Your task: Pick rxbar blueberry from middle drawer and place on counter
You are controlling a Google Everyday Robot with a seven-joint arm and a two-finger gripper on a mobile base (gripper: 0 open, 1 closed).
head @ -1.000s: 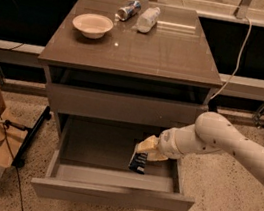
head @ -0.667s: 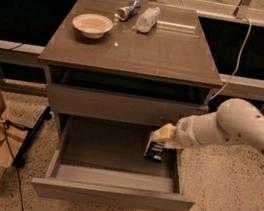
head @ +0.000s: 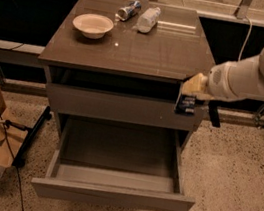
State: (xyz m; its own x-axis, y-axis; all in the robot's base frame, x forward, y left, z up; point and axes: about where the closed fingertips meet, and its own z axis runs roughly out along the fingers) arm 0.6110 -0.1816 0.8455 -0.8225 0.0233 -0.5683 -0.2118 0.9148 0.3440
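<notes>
The gripper point(head: 191, 91) hangs off the front right corner of the cabinet, its pale fingers point(head: 194, 83) clenched on the top edge of the rxbar blueberry point(head: 186, 104). The bar dangles straight down from them, in front of the right end of the closed upper drawer front point(head: 116, 107). Just to the left of the fingers is the edge of the counter point(head: 152, 50). Farther left and back from them, a white bowl point(head: 93, 24), a tipped can point(head: 128, 11) and a clear plastic bottle point(head: 148, 19) lie on the slab. Below the fingers and to their left, the middle drawer point(head: 119, 148) stands pulled out, grey floor showing. The white arm point(head: 259, 74) runs off to the right.
</notes>
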